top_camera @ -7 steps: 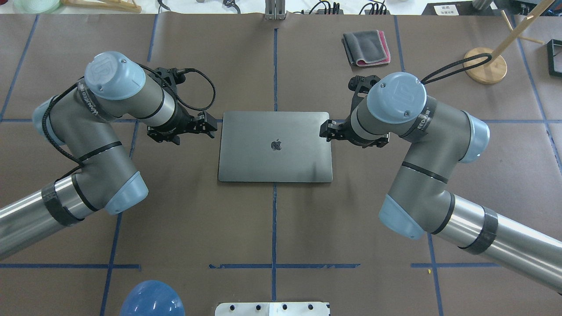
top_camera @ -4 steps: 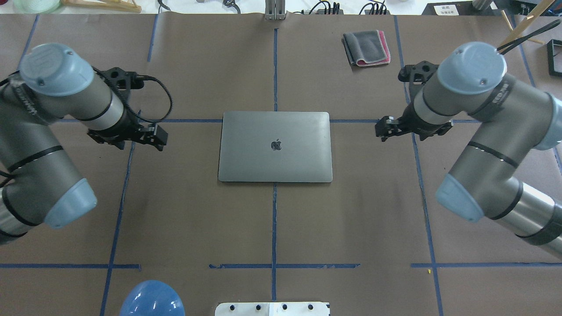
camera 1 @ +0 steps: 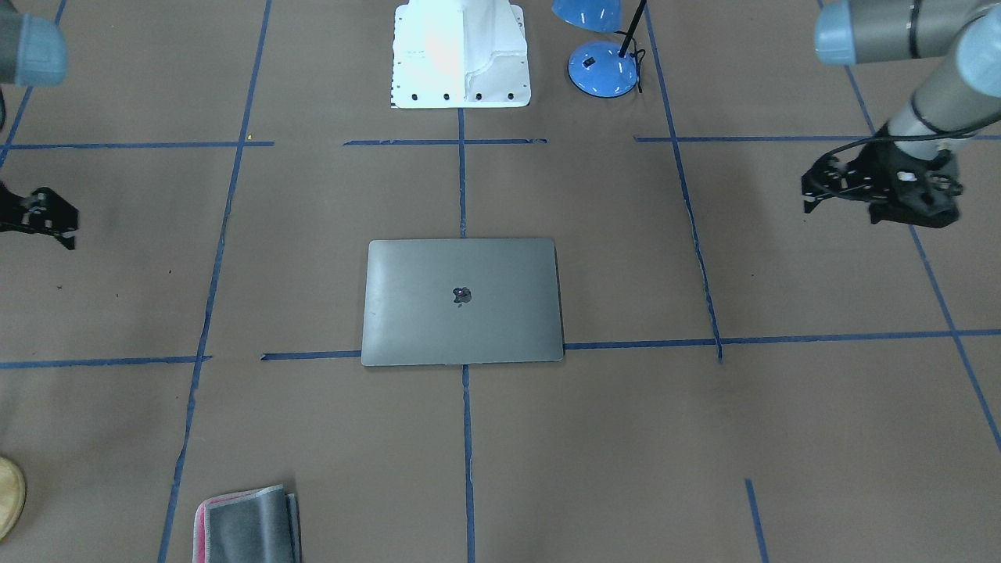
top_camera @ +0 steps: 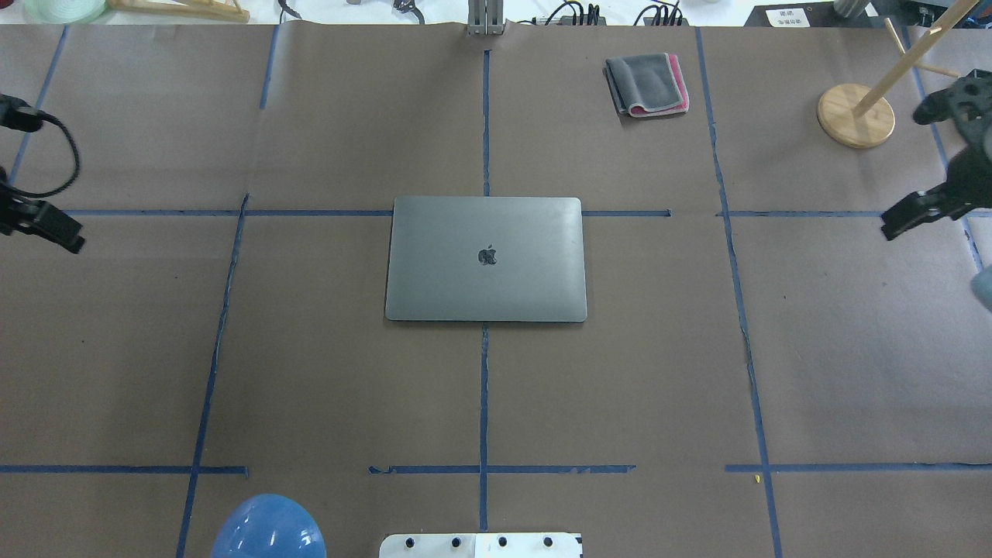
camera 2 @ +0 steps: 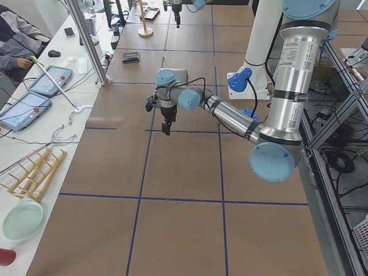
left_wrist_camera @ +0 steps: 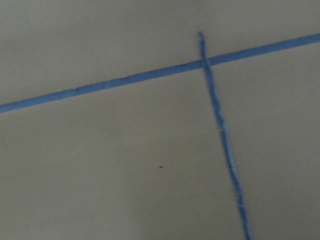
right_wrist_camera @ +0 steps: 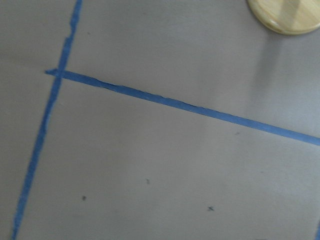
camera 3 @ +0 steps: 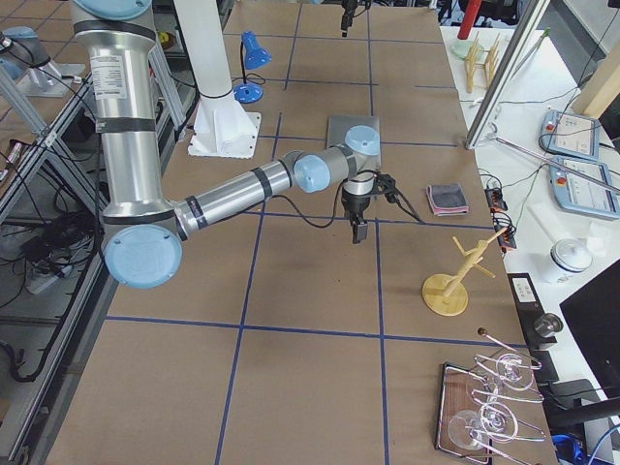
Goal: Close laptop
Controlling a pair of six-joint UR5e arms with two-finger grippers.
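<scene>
The laptop (top_camera: pixel 486 260) lies flat in the middle of the table with its lid down and the apple logo facing up; it also shows in the front-facing view (camera 1: pixel 461 301). My left gripper (top_camera: pixel 58 231) hangs above the table at the far left edge, well away from the laptop, and is open and empty; it also shows in the front-facing view (camera 1: pixel 813 194). My right gripper (top_camera: pixel 897 223) is at the far right edge, equally far off, and is open and empty. Both wrist views show brown paper and blue tape lines, and the right one also part of a round wooden base.
A folded grey cloth with a pink edge (top_camera: pixel 647 84) lies at the back right. A wooden stand with a round base (top_camera: pixel 855 116) is near my right gripper. A blue lamp (top_camera: pixel 267 531) and the white robot base (top_camera: pixel 480 546) sit at the near edge.
Both arms have drawn back outwards from the laptop's sides to the table's left and right edges. The laptop has stayed shut and has not moved.
</scene>
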